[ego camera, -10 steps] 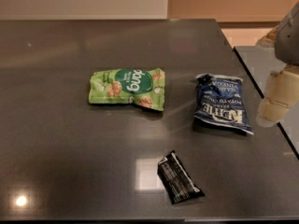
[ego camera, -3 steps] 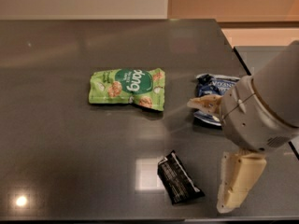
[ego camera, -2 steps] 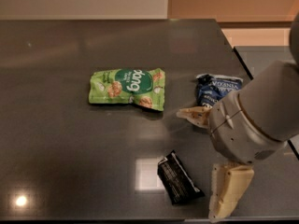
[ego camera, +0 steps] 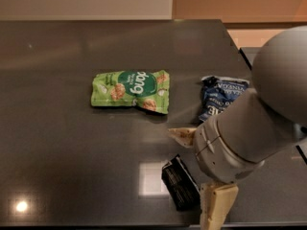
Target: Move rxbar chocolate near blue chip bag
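Gripper (ego camera: 194,176) is low over the front right of the table (ego camera: 57,166), jaws spread wide. One finger is just beyond the chocolate bar (ego camera: 178,183), the other just right of it. The arm (ego camera: 249,133) covers the near end of the blue chip bag (ego camera: 218,92) and blocks the strip between bag and bar. The green snack bag (ego camera: 130,89) lies left of the blue bag, with a bare gap between them. Open surface runs left of the bar and along the far edge.
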`<act>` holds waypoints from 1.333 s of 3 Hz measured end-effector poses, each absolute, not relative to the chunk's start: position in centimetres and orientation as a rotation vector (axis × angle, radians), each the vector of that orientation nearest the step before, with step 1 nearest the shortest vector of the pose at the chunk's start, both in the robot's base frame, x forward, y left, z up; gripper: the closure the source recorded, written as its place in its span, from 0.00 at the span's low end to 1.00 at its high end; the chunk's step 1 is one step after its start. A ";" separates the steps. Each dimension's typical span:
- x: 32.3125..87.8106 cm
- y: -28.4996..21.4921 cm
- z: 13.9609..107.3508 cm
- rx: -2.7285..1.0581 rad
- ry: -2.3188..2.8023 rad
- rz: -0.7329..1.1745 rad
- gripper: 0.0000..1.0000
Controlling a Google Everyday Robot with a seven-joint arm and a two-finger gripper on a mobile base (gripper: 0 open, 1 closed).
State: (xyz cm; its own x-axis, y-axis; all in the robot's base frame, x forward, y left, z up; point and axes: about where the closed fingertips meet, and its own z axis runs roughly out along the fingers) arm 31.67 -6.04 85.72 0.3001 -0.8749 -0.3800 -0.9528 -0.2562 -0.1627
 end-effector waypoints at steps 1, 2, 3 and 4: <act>31.6 -5.7 84.1 -2.257 1.636 0.304 0.00; 31.7 -5.8 83.0 -2.289 1.644 0.298 0.18; 32.2 -6.1 82.5 -2.302 1.655 0.298 0.41; 33.3 -6.7 82.7 -2.297 1.672 0.286 0.65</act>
State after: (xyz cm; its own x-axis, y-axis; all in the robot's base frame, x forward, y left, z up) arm 33.27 -6.73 82.73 0.3089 -0.8945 -0.3231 -0.9511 -0.2879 -0.1122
